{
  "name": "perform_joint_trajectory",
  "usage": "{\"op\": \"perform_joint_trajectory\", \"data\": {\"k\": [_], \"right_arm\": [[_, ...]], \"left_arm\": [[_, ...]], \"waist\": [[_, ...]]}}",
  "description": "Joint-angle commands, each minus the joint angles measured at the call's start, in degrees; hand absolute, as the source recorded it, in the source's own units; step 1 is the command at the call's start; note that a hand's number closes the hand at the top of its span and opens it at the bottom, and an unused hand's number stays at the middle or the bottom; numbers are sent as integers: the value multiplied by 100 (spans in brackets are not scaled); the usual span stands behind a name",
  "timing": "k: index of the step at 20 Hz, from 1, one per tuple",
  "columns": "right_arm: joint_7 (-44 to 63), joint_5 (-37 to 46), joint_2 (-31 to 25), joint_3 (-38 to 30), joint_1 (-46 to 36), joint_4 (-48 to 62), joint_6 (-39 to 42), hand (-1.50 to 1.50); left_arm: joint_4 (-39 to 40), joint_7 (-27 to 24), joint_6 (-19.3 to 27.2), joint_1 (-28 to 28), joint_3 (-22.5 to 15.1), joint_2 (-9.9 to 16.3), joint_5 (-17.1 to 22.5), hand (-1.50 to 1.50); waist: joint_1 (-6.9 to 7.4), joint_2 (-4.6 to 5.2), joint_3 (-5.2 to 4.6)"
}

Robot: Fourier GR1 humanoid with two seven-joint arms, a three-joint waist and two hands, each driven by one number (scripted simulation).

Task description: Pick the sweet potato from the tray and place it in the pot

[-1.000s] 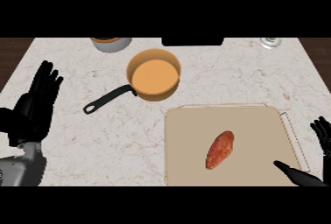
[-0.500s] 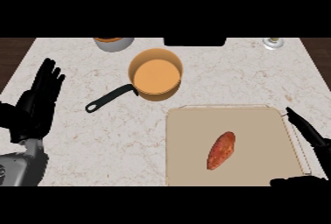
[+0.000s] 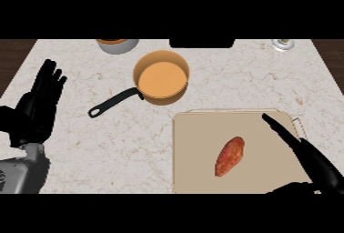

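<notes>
An orange-red sweet potato point(image 3: 229, 156) lies slanted near the middle of the beige tray point(image 3: 194, 150) at the lower right. The orange pot point(image 3: 161, 81) with a black handle stands on the counter above and left of the tray. My right hand point(image 3: 309, 159) is open over the tray's right side, its straight fingers pointing up-left; it stays to the right of the sweet potato without touching it. My left hand point(image 3: 35, 109) rests open at the left edge, fingers up.
A grey bowl point(image 3: 118, 44) sits at the counter's back edge, left of the pot. A small shaker point(image 3: 282, 43) stands at the back right. A dark block point(image 3: 201, 43) is at the back centre. Bare marble counter lies between the left hand and the tray.
My right hand has come in from the right edge over the tray, toward the sweet potato. The sweet potato, pot and left hand have stayed where they were.
</notes>
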Motion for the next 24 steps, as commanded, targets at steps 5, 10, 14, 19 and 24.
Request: {"op": "perform_joint_trajectory", "data": {"k": [5,10,14,19,24], "right_arm": [[535,565,576,210,200,-405,236,-150],[430,1299,814,428,115,510,-24,-150],[647,1433,1121,257,-148,481,138,-150],[-49,1758,1437,342,-146,1166,-113,-150],[267,1898,1466,168,-245,1167,189,-150]], "left_arm": [[-442,318,-163,82,241,-52,-125,0],[-283,219,-282,119,153,-145,-222,0],[-166,-12,-331,238,193,-376,-413,0],[136,-14,-331,-156,335,-468,-418,0],[-408,205,-631,314,485,-367,-329,0]], "waist": [[-19,-5,6],[-12,-2,7],[-14,0,6],[-21,3,7],[-8,-2,7]]}}
